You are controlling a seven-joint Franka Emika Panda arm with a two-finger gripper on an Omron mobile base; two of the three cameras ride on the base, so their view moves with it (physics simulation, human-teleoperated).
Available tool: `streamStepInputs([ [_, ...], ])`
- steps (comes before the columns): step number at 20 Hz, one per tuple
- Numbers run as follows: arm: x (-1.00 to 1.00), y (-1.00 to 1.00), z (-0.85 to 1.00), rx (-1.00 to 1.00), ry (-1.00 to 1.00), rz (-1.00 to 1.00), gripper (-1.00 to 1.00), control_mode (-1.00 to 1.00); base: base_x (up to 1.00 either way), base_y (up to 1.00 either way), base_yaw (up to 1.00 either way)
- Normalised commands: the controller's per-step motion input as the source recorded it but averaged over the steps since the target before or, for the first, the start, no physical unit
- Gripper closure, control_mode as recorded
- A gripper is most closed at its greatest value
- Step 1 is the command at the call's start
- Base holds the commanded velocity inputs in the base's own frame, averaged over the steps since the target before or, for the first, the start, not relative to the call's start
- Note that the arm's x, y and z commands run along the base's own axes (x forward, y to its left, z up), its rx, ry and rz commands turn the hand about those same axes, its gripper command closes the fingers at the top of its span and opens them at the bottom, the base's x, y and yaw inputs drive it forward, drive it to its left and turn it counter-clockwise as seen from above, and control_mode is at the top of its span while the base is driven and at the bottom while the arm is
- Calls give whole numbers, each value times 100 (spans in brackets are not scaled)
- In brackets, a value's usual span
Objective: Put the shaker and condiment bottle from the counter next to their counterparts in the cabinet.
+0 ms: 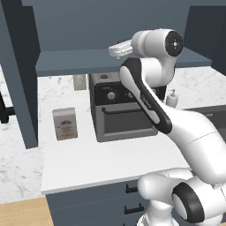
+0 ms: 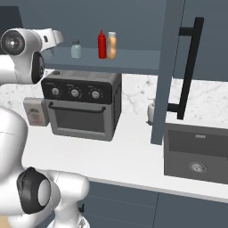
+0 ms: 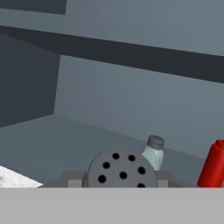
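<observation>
- The two-finger gripper (image 3: 119,180) is pressed together on the small squat shaker with a pale teal body and a grey rounded cap (image 3: 120,167). In the hand view the holed cap sits between the dark fingertips (image 3: 74,178).
- The shaker is held up at the level of the wide flat cabinet shelf (image 2: 133,60) of the dark blue-grey wall cabinet, above the black toaster oven (image 2: 82,107) on the white marble counter (image 2: 133,156).
- On the shelf stands the paler shaker with a grey cap (image 2: 76,49). To its right the bright red squeeze bottle (image 2: 102,44) stands just beside the orange-amber bottle with a white cap (image 2: 111,45), so that half of the task looks done.
- The step in hand appears to be setting the shaker down by its counterpart.
- To do it well, the arm should carry the shaker forward over the shelf, upright, towards the bare spot to the left of the paler shaker.
- It should come down near the paler shaker without knocking it, and well back from the shelf's front edge.
- The grip should loosen only once the base rests flat, and the hand should then draw straight back.
</observation>
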Motion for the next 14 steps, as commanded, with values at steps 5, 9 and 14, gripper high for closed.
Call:
streamStepInputs([
  [5,20,1,-4,-2,0,-2,100,-100,0,0,0],
  [9,16,0,-3,-1,0,-2,100,-100,0,0,0],
  [14,8,0,-2,0,0,0,100,-100,0,0,0],
])
